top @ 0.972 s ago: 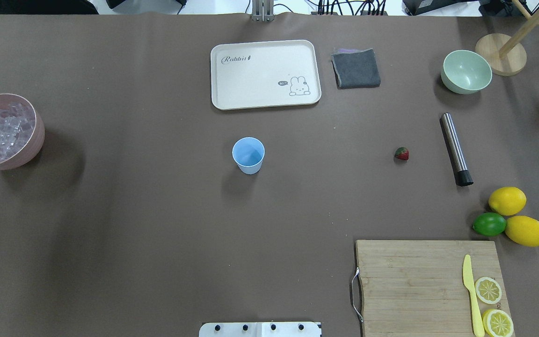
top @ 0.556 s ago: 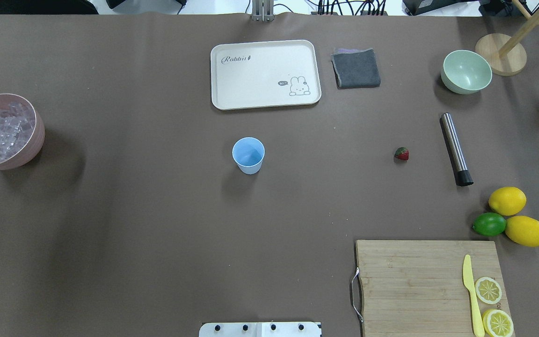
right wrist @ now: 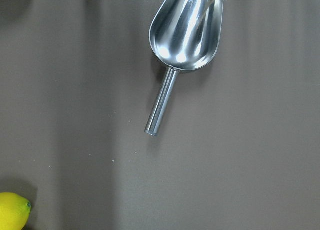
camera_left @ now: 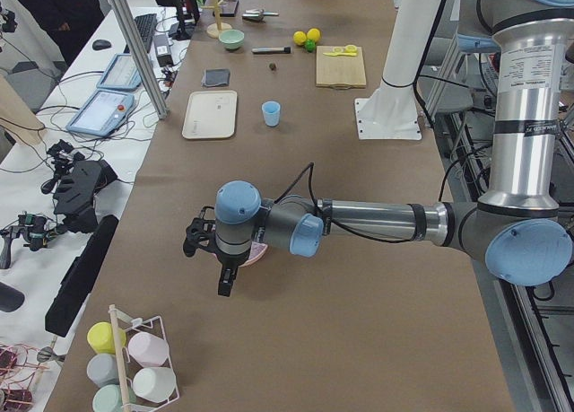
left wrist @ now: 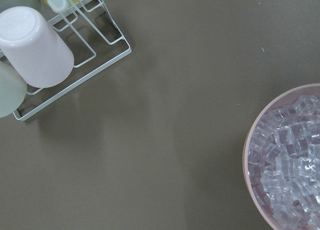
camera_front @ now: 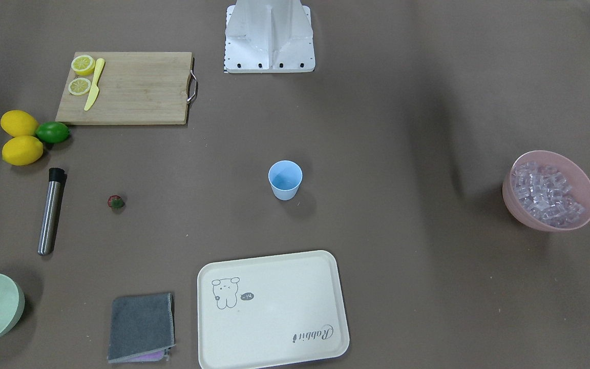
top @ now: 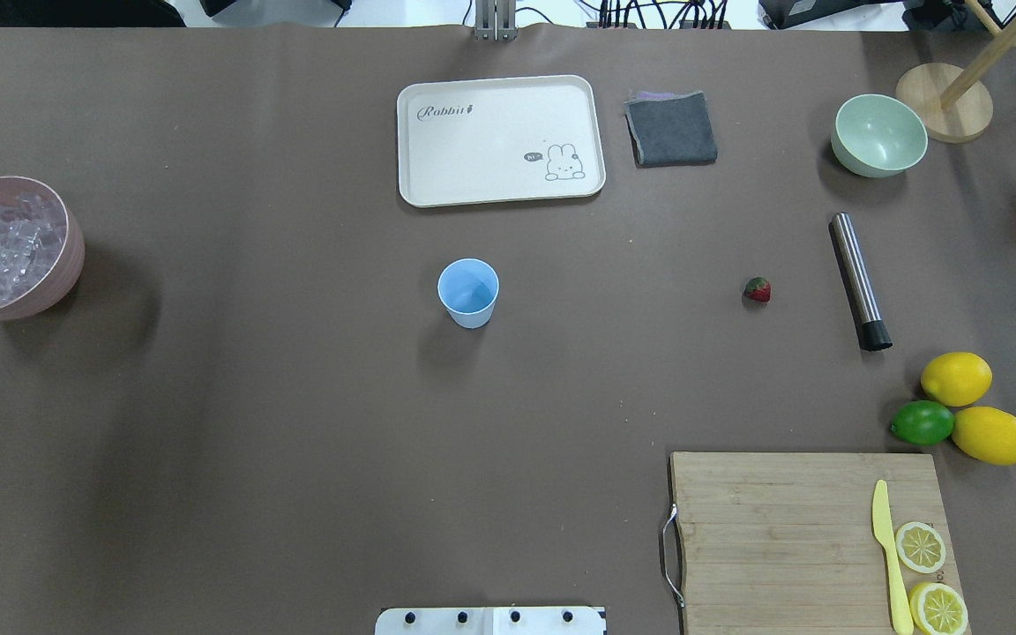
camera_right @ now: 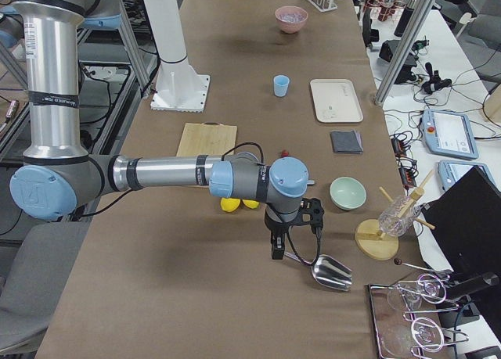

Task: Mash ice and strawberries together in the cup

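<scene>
1. Across the desk from the robot, looking down: the cup, light blue, stands upright mid-desk. The strawberry lies alone towards the robot's right end, near a steel muddler. The ice fills a pink bowl near the left end. No arm shows.
2. Overhead: the muddler's long axis runs roughly from the robot's edge towards the far edge. A brown sheet, faintly creased, covers the desk.
3. Left end view: the left gripper hangs just past the pink bowl, towards the desk's left end, with the cup well apart down the desk. Its jaws are parted. Benches cluttered with gear line the far edge.
4. Right end view: the right gripper hovers near the right end, just beside a steel scoop. Its jaws are parted. This arm looks nearer the strawberry, and the left arm nearer the ice.
5. Left wrist view: the bowl of ice sits lower right, upturned tumblers upper left. No fingers show.
6. Right wrist view: the scoop lies below, its handle pointing down-left, with a lemon at the corner. No fingers show.
</scene>
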